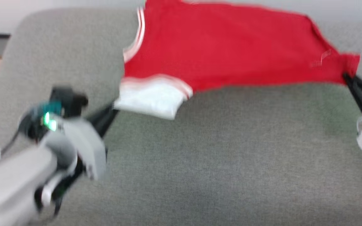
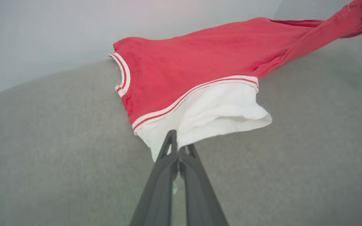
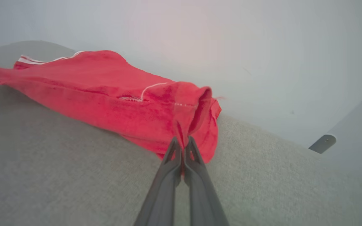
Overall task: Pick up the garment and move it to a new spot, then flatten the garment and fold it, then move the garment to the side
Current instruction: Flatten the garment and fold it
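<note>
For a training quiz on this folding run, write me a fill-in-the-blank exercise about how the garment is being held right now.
1. The left end effector is shut on the garment's ____ sleeve.
2. The right end effector is shut on a ____ corner of the garment.
3. The garment is stretched between them over a ____ fabric surface.
Missing words: white; red; grey.

grey upholstered surface (image 1: 200,163), pale wall (image 3: 262,47)

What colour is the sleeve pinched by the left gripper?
The sleeve is white, with red-and-white striped trim at its seam; clearest in the left wrist view.
</note>
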### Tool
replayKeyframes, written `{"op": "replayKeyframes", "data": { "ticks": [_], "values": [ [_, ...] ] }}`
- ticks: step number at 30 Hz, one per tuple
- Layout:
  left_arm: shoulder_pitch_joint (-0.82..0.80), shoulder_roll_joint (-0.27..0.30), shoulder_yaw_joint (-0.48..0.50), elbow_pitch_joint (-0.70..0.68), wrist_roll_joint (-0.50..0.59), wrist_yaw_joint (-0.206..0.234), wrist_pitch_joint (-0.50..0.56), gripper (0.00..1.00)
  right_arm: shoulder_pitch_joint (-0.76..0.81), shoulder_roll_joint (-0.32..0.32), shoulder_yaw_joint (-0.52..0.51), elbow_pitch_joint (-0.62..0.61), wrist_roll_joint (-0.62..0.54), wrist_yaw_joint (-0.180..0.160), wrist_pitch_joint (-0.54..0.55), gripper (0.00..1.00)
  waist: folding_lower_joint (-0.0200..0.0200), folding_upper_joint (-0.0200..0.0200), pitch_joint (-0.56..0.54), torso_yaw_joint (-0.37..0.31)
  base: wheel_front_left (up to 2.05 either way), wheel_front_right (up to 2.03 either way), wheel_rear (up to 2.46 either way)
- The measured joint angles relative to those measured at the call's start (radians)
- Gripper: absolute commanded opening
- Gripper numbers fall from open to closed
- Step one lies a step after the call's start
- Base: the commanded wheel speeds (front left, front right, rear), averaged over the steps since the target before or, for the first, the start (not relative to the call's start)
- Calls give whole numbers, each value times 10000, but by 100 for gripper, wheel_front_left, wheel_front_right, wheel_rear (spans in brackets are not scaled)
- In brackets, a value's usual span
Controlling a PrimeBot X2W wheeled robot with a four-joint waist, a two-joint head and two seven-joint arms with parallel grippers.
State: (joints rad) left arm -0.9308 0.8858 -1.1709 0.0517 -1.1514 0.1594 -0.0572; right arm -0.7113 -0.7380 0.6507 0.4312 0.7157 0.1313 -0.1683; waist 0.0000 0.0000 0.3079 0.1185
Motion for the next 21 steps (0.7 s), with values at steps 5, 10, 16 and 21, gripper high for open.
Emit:
{"op": "replayKeyframes", "data": {
  "ticks": [5, 10, 16, 21],
  "values": [
    [1694, 1231, -320, -2092, -568, 1436, 31, 0, 1862, -548, -334, -1076, 422, 0, 222, 0, 0, 1, -820, -46, 0, 0, 0],
    [3083, 1967, -535, -3476, -1208, 2577, -123, 0, 3832, -966, -493, -2079, 1058, 0, 855, 0, 0, 0, -1496, -111, 0, 0, 0],
    [4729, 2272, -692, -4441, -2328, 3636, -485, 0, 5717, -1375, -775, -3156, 1781, 0, 1501, 0, 0, 0, -2062, -179, 0, 0, 0],
    [5902, 2324, -715, -4798, -3436, 4161, -838, 0, 6988, -1697, -974, -3682, 2186, 0, 2069, 0, 0, 0, -2210, -151, 0, 0, 0]
  ]
}}
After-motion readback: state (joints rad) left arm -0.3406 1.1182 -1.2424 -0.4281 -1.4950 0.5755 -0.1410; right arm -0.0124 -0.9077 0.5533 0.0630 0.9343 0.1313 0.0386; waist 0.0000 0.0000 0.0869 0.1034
